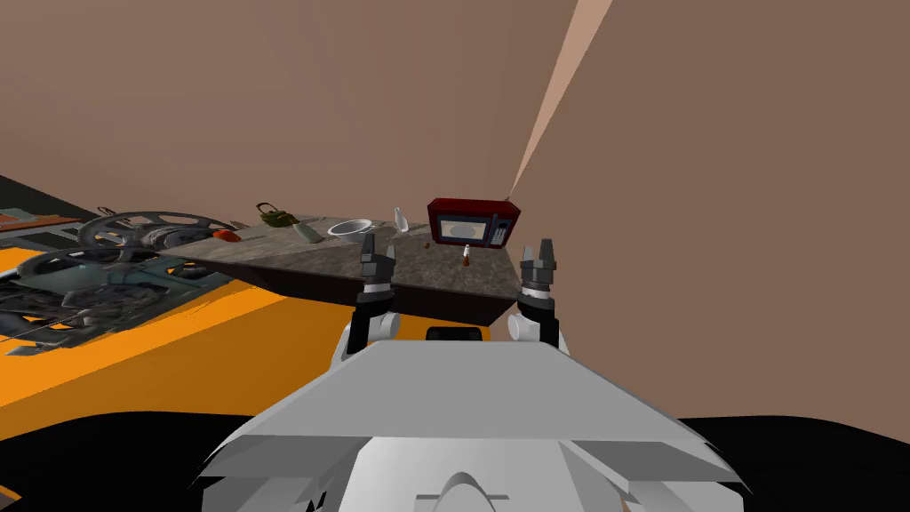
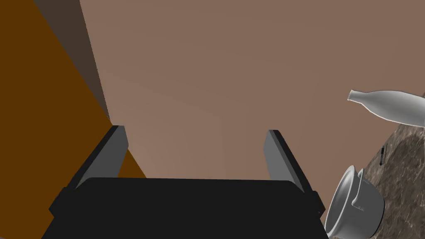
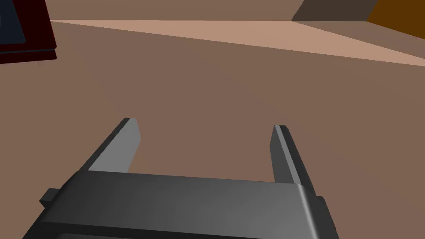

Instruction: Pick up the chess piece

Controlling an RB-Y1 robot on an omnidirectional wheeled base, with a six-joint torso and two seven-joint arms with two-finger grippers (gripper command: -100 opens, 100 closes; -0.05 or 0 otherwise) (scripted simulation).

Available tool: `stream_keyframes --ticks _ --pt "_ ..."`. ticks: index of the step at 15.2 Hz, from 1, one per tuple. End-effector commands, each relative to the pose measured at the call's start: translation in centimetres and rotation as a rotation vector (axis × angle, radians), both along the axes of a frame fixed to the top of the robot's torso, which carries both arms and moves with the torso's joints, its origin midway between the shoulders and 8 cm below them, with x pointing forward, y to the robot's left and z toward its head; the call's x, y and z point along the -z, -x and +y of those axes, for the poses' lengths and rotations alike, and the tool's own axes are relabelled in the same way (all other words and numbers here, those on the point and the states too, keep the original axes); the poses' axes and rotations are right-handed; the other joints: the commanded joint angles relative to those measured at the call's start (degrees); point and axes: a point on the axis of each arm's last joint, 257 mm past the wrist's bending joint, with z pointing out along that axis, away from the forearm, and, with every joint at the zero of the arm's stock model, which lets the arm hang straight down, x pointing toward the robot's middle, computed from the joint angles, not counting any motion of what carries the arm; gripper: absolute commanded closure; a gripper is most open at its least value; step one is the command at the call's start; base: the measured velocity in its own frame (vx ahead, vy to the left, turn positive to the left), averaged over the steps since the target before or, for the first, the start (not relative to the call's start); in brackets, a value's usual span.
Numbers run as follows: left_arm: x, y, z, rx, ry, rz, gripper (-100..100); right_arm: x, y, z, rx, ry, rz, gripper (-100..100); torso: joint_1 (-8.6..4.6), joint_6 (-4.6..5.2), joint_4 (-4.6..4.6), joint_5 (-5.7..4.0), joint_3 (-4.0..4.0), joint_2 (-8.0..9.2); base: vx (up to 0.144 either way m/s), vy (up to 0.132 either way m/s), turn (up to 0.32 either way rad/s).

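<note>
A small white and brown chess piece (image 1: 466, 256) stands upright on the dark stone counter (image 1: 320, 258), just in front of the red microwave (image 1: 473, 224). My left gripper (image 1: 378, 253) hangs open over the counter's front part, to the left of the piece and apart from it. In the left wrist view the left gripper (image 2: 195, 137) holds nothing and faces a brown wall. My right gripper (image 1: 538, 249) is open by the counter's right end, to the right of the piece. Nothing sits between the fingers of the right gripper (image 3: 205, 130), and the microwave's corner (image 3: 25, 33) lies beyond them.
On the counter stand a white bottle (image 1: 400, 220), a grey pot (image 1: 349, 229), a green bottle (image 1: 307, 232), a dark green bag (image 1: 274, 213) and a red object (image 1: 227, 236). A tiny brown item (image 1: 427, 244) lies near the microwave. Wheeled frames (image 1: 115, 258) crowd the orange floor on the left.
</note>
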Motion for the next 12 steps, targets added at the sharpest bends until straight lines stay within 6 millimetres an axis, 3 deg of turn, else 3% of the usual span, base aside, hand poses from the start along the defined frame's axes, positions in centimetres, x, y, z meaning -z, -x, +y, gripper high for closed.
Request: stream_keyframes --ticks 1,7,12 --pt "0.0 0.0 0.0 0.0 0.0 0.0 0 0.5 -0.2 0.4 -0.016 0.038 0.017 -100 0.0 0.0 0.0 0.0 0.0 0.0 -0.002 0.006 0.031" --pt "0.0 0.0 0.0 0.0 0.0 0.0 0 2.4 -0.7 1.0 -0.051 0.134 0.075 -100 0.05 -0.01 0.0 0.01 0.01 0.02 -0.004 0.018 0.062" --pt "0.0 0.0 0.0 0.0 0.0 0.0 0 5.5 -1.2 1.3 -0.083 0.245 0.161 -100 0.08 -0.01 0.0 0.02 0.01 0.02 -0.004 0.026 0.097"
